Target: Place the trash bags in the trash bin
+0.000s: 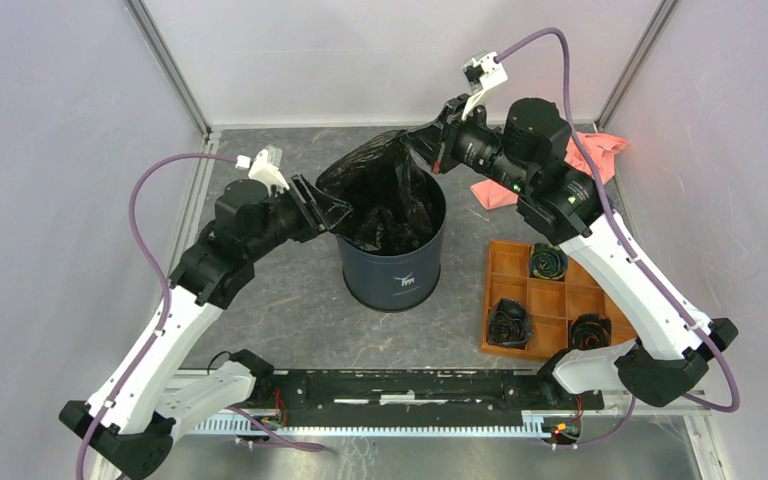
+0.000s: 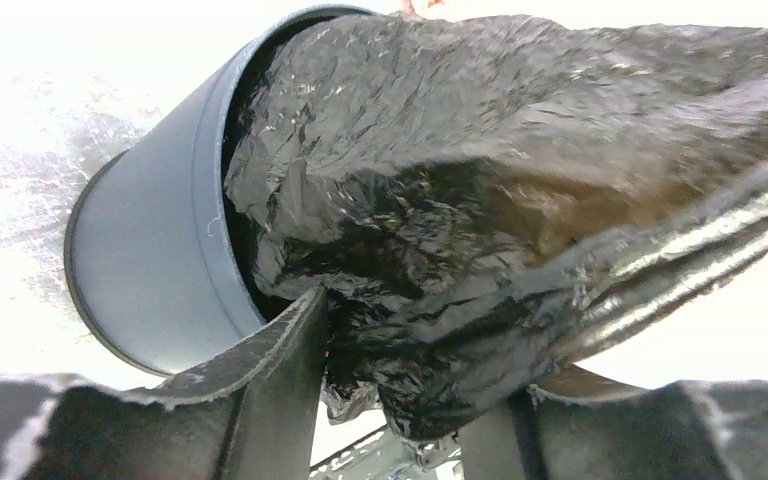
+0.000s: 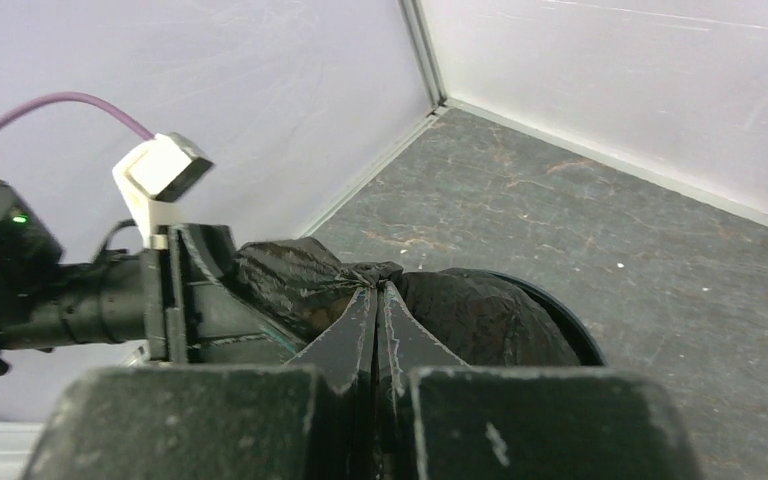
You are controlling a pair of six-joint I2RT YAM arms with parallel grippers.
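- Seating the trash bag (image 1: pixel 385 195) in the trash bin (image 1: pixel 392 278) is the step in hand, I judge; most of the film is sitting inside the bin, while one corner is rising over the far rim.
- The right gripper (image 3: pixel 377 292) is pinching that raised corner; its jaws are pressing together on the film above the bin's far side.
- The left gripper (image 1: pixel 328 207) is hovering at the bin's left rim; its jaws are standing apart with a wad of film bulging between them; whether they are squeezing it I cannot tell.
- The next move is probably calling for lowering the held corner inside the rim and letting go; the bin is looking light, so a sideways drag is risking tipping it.
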